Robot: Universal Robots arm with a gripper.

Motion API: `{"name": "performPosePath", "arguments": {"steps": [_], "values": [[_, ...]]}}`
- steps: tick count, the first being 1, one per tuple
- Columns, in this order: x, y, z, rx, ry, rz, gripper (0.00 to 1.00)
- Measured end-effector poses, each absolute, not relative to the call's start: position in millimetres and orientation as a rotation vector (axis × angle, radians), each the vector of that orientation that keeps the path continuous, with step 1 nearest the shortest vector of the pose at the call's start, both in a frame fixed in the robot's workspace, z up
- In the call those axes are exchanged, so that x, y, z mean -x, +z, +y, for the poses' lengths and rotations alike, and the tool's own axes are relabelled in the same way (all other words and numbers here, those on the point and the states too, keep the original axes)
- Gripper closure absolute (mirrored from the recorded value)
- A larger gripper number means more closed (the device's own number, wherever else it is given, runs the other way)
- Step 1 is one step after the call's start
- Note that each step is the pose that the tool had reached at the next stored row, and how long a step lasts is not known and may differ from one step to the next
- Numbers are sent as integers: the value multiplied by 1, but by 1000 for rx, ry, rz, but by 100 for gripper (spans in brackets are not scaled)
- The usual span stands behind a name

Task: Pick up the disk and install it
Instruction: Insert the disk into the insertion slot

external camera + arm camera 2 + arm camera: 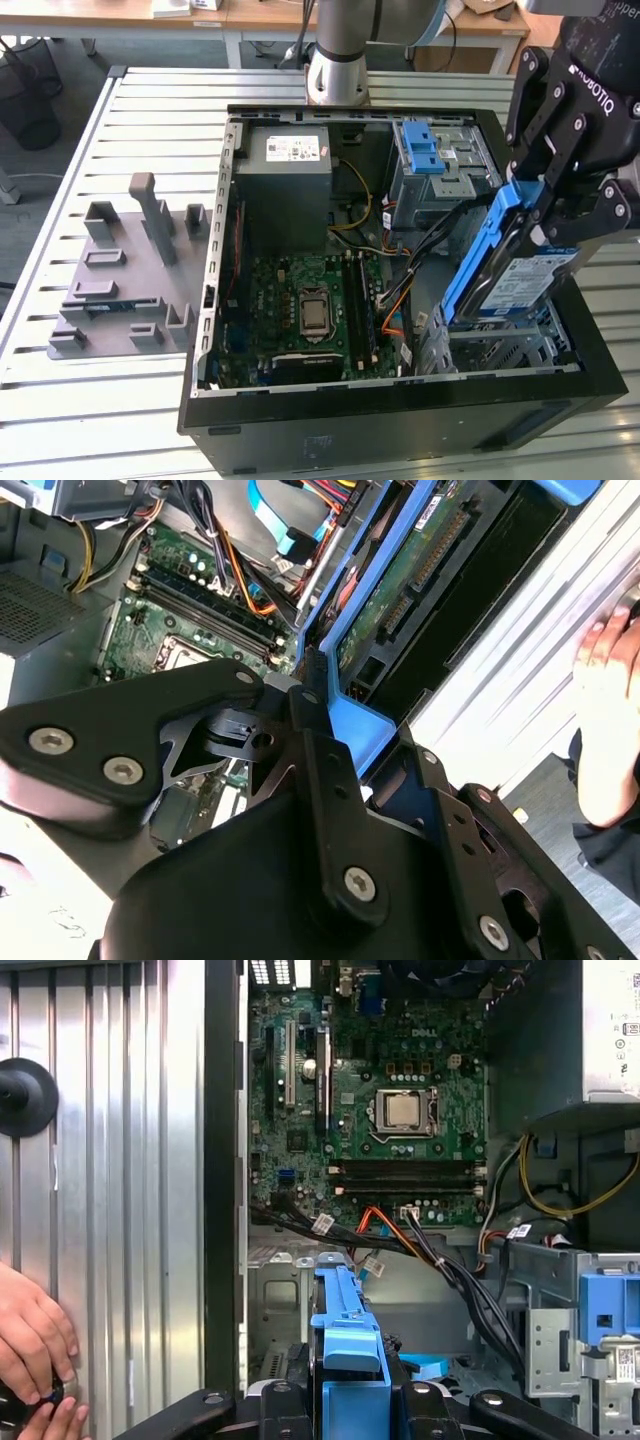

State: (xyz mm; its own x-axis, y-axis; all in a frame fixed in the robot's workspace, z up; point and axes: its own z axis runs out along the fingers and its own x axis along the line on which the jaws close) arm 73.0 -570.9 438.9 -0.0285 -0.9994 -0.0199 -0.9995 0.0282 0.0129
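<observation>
Disk picked up, not yet installed
My fingers [548, 200] grip the disk [525, 280], which is tilted just above the metal cage [500, 350] inside the computer case [300, 425]; it is not seated

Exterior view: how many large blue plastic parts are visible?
2. One is the carrier frame round the disk in the claw, at the exterior view's right; the other is the ridged latch on the drive cage. Others may be hidden.

Blue-framed silver disk [520, 280], on edge, tilted
</observation>
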Motion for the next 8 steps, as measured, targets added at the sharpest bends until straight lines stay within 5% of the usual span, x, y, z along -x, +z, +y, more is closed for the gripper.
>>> {"name": "performPosePath", "arguments": {"steps": [8], "values": [[-73,434,-571,2186,36,2249,64]]}}
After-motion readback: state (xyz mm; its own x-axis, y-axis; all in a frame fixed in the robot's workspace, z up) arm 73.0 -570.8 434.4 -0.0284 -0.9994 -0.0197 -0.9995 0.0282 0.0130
